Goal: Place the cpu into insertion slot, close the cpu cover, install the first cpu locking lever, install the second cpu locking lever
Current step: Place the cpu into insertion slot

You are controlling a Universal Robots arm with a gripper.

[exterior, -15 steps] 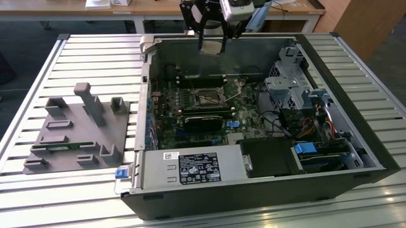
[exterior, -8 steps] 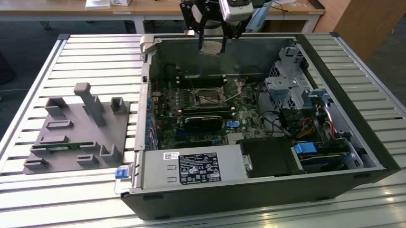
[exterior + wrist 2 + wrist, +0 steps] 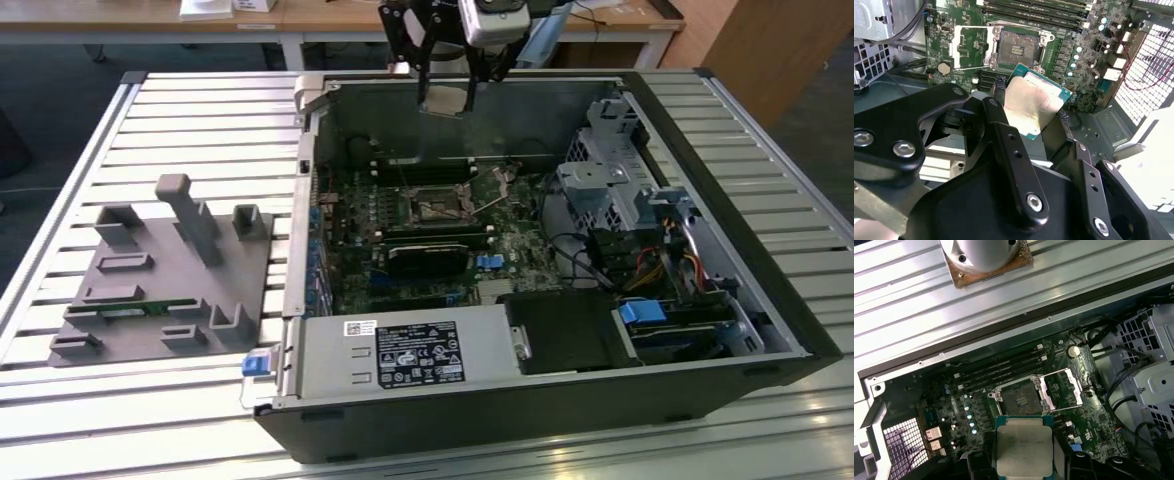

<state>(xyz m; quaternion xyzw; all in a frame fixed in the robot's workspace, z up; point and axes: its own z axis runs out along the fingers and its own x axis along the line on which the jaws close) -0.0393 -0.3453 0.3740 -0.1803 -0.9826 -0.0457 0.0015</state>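
My gripper (image 3: 446, 92) hangs over the far wall of the open computer case (image 3: 747, 300), shut on the cpu (image 3: 449, 100). In both wrist views the cpu (image 3: 1035, 106) (image 3: 1024, 446) is a silver-topped square chip on a green board, clamped by its edges between black fingers (image 3: 999, 92). The insertion slot (image 3: 434, 207) (image 3: 1016, 50) (image 3: 1019, 398) lies bare on the motherboard, well below the chip. The cpu cover (image 3: 968, 47) (image 3: 1064, 389) is flipped open beside the socket, and thin wire levers stand raised around it.
A grey fixture block (image 3: 160, 270) with upright pegs sits on the slatted table at the exterior view's left. Inside the case are memory slots (image 3: 427, 165), a black card (image 3: 427, 255), the power supply (image 3: 400, 355) and a drive cage with cables (image 3: 627, 200).
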